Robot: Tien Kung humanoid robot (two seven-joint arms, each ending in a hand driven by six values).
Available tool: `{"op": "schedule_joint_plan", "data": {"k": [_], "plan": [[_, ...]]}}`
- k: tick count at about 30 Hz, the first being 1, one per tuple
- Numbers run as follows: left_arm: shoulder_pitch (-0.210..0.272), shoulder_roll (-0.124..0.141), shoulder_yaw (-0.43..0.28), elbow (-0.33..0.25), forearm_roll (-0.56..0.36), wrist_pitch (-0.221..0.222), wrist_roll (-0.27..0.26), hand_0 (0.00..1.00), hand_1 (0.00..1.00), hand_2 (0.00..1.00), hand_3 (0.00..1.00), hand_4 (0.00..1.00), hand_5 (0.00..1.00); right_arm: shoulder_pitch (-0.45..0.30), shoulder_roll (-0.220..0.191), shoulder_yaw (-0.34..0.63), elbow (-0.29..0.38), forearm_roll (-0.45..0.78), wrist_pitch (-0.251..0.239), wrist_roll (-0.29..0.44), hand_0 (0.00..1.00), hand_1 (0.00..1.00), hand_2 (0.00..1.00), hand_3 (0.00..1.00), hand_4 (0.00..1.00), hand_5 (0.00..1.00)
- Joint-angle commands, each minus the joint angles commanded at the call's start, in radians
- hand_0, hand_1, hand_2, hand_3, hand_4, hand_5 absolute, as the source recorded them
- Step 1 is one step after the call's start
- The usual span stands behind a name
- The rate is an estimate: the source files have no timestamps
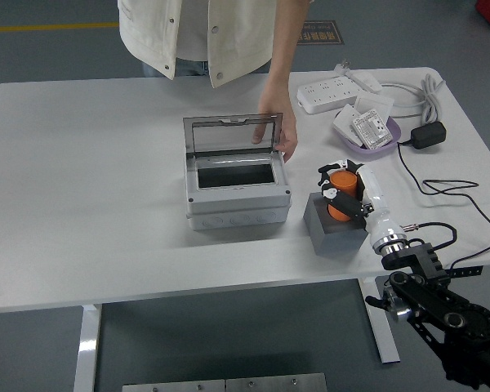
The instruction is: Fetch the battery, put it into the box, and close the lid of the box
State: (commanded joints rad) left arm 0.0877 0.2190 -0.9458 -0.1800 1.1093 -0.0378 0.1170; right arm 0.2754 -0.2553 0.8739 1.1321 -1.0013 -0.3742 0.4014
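Note:
An orange cylindrical battery (340, 193) is held upright in my right hand (344, 189), whose fingers are curled around it just above the grey block (335, 229). The grey box (237, 192) stands at the table's middle with its clear lid (232, 133) tilted up and open. A person's hand (276, 129) rests behind the lid's right side and holds it up. My left arm does not show.
At the back right lie a white power strip (336, 92), a purple dish (371, 136) with white parts, a black adapter (428, 135) and cables (441, 189). The person stands at the far edge of the table (90, 180).

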Motion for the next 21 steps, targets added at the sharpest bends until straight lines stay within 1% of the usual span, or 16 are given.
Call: {"op": "schedule_joint_plan", "data": {"k": [7, 14, 18, 21], "plan": [[0.001, 0.001, -0.003, 0.000, 0.005, 0.002, 0.000, 0.651, 0.747, 0.626, 0.564, 0.752, 0.276, 0.015, -0.001, 0.005, 0.014, -0.020, -0.006, -0.006, 0.177, 0.199, 0.221, 0.235, 0.002, 0.002], [0.003, 0.000, -0.003, 0.000, 0.007, 0.002, 0.003, 0.651, 0.747, 0.628, 0.565, 0.749, 0.285, 0.047, -0.014, 0.018, 0.045, -0.096, -0.020, -0.035, 0.169, 0.200, 0.220, 0.239, 0.002, 0.002], [0.005, 0.001, -0.006, 0.000, 0.009, 0.001, 0.005, 0.651, 0.747, 0.629, 0.566, 0.745, 0.297, 0.088, -0.022, 0.022, 0.067, -0.190, -0.027, -0.093, 0.164, 0.201, 0.219, 0.247, 0.002, 0.002], [0.007, 0.001, -0.014, 0.000, 0.015, 0.000, 0.008, 0.651, 0.747, 0.629, 0.566, 0.736, 0.302, 0.125, -0.026, 0.022, 0.080, -0.279, -0.018, -0.148, 0.159, 0.199, 0.218, 0.247, 0.002, 0.002]]}}
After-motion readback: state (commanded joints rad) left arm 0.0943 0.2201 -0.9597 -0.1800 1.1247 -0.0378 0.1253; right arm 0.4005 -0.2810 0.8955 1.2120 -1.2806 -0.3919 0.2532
